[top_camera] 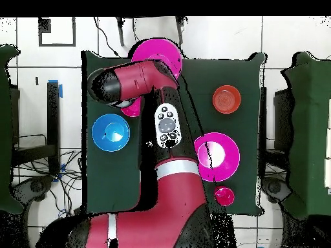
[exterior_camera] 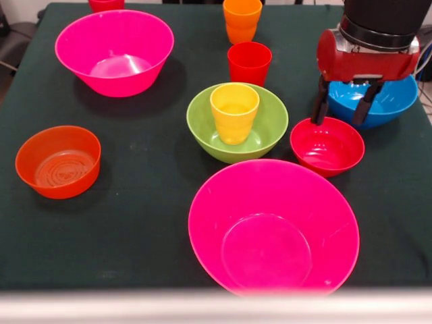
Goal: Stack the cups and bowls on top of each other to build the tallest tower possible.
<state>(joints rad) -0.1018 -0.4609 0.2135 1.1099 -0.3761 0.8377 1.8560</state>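
Note:
My gripper [exterior_camera: 338, 121] is open, its two black fingers [exterior_camera: 319, 101] hanging just over the far rim of the small red bowl [exterior_camera: 327, 146], which stands on the table. To the left of it, the lime-green bowl [exterior_camera: 264, 128] holds the upright yellow cup [exterior_camera: 234, 112]. Behind them stand a red cup [exterior_camera: 249, 63] and an orange cup [exterior_camera: 241, 20]. The blue bowl [exterior_camera: 385, 102] sits right behind my gripper. In the overhead view the arm [top_camera: 142, 81] hides the gripper, the green bowl and the cups.
One large hot-pink bowl [exterior_camera: 273, 226] is at the near edge and another [exterior_camera: 115, 50] at the far left. The translucent orange bowl [exterior_camera: 59, 160] sits at the left. A red object [exterior_camera: 106, 4] shows at the top edge. The overhead view shows the blue bowl [top_camera: 110, 132] and the orange bowl [top_camera: 226, 99].

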